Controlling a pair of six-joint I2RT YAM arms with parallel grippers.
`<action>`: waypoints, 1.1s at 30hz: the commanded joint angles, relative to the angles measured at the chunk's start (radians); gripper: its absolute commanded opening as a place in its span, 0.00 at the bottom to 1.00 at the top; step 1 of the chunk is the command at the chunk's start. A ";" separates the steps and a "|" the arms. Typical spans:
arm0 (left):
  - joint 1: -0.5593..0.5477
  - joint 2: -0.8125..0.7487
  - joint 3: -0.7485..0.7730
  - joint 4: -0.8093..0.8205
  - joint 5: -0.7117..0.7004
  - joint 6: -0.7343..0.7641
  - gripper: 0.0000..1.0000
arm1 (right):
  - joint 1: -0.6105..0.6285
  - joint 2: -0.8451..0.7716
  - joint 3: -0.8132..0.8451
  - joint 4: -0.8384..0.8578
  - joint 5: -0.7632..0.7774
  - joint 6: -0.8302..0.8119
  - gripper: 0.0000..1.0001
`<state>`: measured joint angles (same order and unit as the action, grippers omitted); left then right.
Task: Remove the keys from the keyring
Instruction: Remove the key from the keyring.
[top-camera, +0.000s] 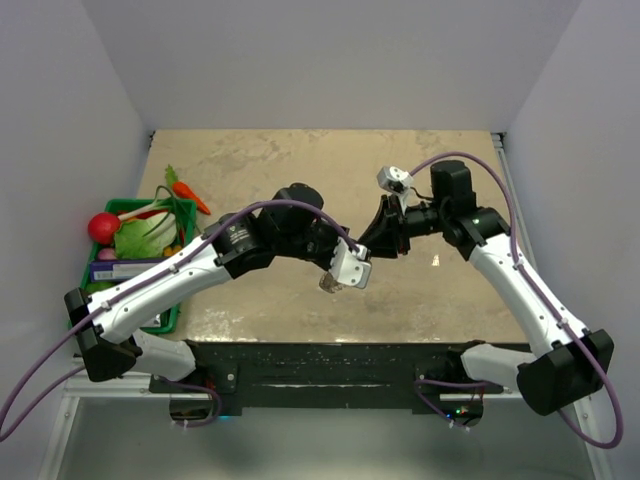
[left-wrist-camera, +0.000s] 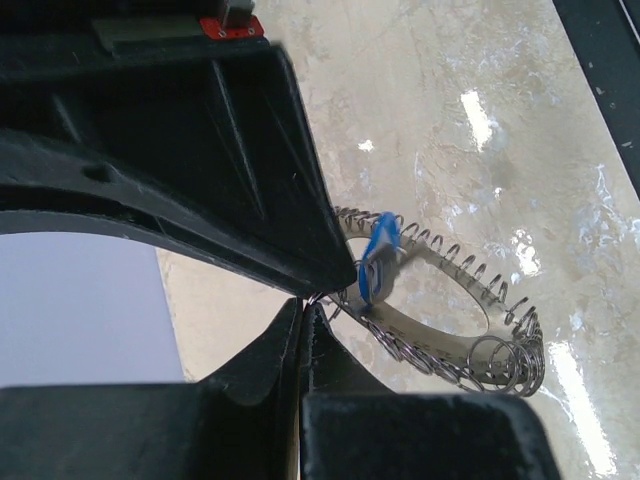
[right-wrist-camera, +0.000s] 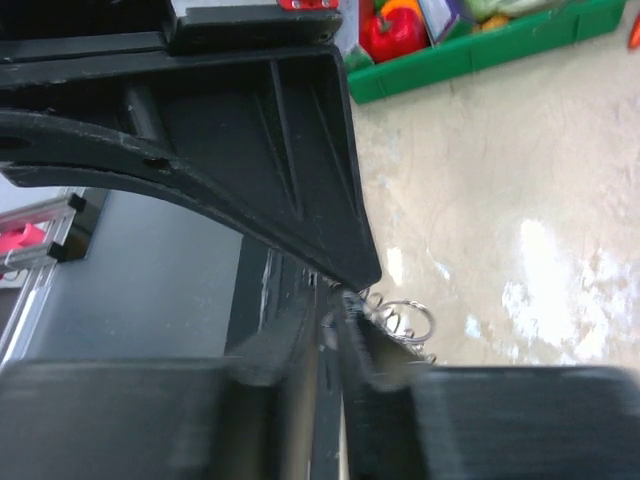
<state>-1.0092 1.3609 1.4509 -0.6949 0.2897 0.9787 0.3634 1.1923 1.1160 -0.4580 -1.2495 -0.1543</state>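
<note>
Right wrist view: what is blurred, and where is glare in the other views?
Right wrist view: the lower half of the right tool is smeared, the keyring coils sharper, with white glare on the table. Left wrist view: keyring and blue key are sharp; bright streaks on the table. Top external view: even light, only one small glint.

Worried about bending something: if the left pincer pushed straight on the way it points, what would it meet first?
The right pincer, just past the left pincer, which is shut on the near edge of the coiled ring. Beyond lies the table; depth is hard to judge.
</note>
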 joint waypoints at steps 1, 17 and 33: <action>0.041 -0.028 -0.038 0.095 0.097 -0.101 0.00 | -0.003 0.027 0.182 -0.320 0.050 -0.316 0.38; 0.115 -0.019 -0.027 0.184 0.241 -0.247 0.00 | -0.006 -0.172 0.016 -0.105 0.292 -0.269 0.49; 0.150 0.001 -0.012 0.242 0.275 -0.345 0.00 | 0.086 -0.177 -0.036 0.022 0.438 -0.148 0.48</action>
<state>-0.8719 1.3693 1.3949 -0.5316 0.5209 0.6716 0.4408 1.0260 1.0691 -0.4957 -0.8730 -0.3328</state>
